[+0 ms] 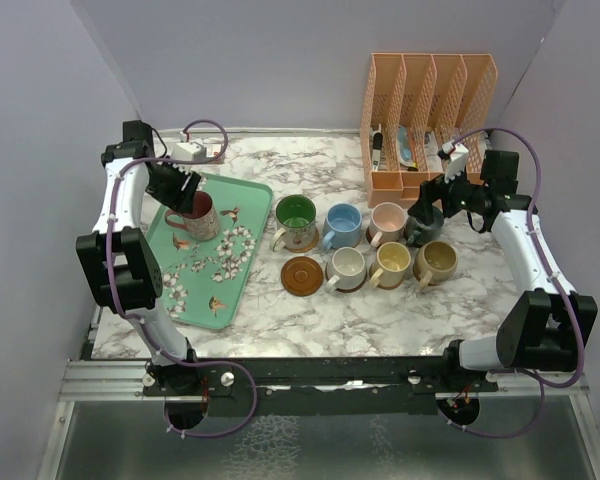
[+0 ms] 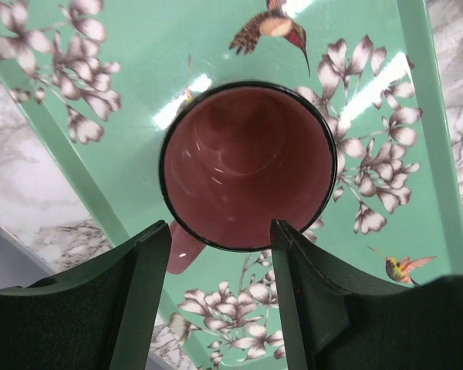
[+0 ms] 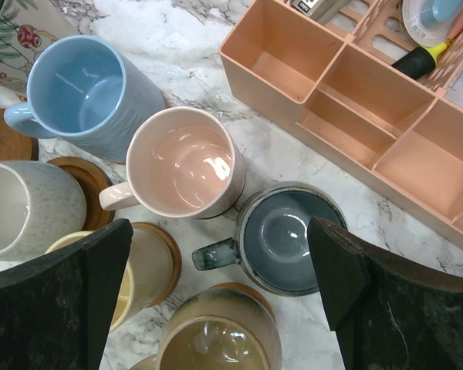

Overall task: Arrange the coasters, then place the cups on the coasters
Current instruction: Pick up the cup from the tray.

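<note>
Progress: we count seven mugs grouped mid-table in two rows.
- Far row, L to R: green mug, blue mug, pink mug, dk teal mug.
- Near row, L to R: empty coaster at the L end, then cream mug, yellow mug, tan mug. Each of these three has a brown disc showing under it.
- Green also sits on a coaster. Under blue, pink & dk teal we can't make one out; the mug bodies hide the spot.
- The eighth cup, the red mug, stands upright on the tray at far L, not yet on a coaster.

We judge the job nearly done. Moving the red mug to the empty coaster looks like the main step left.

Grippers:
- left gripper hangs over the red mug, fingers parted, nothing clamped betw. them. The mug handle pokes out beside one finger.
- right gripper is spread wide above the dk teal mug, holding nothing.

Materials:
- Mugs are glazed ceramic, round, glossy inside. The red one has a dark rim & a pinkish-red bowl. The teal handle is mottled.
- Coasters are thin discs, wood-look, w/ concentric rings.
- Tray is glossy mint w/ a raised rim and a flower & hummingbird print.
- Table is marble-pattern & smooth.
- Peach organiser at far R looks like rigid plastic, w/ perforated walls, square compartments & pens inside.
</note>
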Robot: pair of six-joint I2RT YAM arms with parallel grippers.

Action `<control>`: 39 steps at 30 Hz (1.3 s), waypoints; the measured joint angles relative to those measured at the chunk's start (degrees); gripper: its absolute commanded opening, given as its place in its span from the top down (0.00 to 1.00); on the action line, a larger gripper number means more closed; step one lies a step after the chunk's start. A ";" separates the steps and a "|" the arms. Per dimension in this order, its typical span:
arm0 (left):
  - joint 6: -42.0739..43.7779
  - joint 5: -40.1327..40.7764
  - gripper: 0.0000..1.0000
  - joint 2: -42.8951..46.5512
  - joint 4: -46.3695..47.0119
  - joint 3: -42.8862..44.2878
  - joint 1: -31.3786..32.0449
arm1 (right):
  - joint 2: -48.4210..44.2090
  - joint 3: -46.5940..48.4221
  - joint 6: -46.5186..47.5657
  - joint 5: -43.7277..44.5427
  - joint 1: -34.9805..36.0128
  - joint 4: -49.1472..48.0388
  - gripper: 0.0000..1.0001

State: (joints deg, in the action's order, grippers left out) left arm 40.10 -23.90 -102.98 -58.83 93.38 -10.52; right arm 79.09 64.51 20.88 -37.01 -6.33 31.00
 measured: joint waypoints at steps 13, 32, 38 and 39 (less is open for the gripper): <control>4.42 -0.02 0.37 -3.39 0.46 7.06 1.29 | 0.00 0.00 0.00 0.00 0.00 0.37 0.02; 18.40 1.09 0.55 -10.43 -0.87 9.94 5.16 | 0.00 0.00 0.04 0.02 0.00 0.44 0.02; 20.31 2.05 0.66 -11.74 -2.27 10.67 6.05 | 0.00 0.00 0.37 0.02 0.00 0.44 0.02; 20.52 2.25 0.68 -12.02 -2.54 10.86 6.12 | 0.00 0.00 0.39 0.02 0.00 0.46 0.02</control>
State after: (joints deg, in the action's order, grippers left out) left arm 60.62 -21.65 -115.00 -61.36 104.25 -4.40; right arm 79.09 64.51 21.28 -36.99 -6.33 31.46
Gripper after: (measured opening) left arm 0.375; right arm 0.977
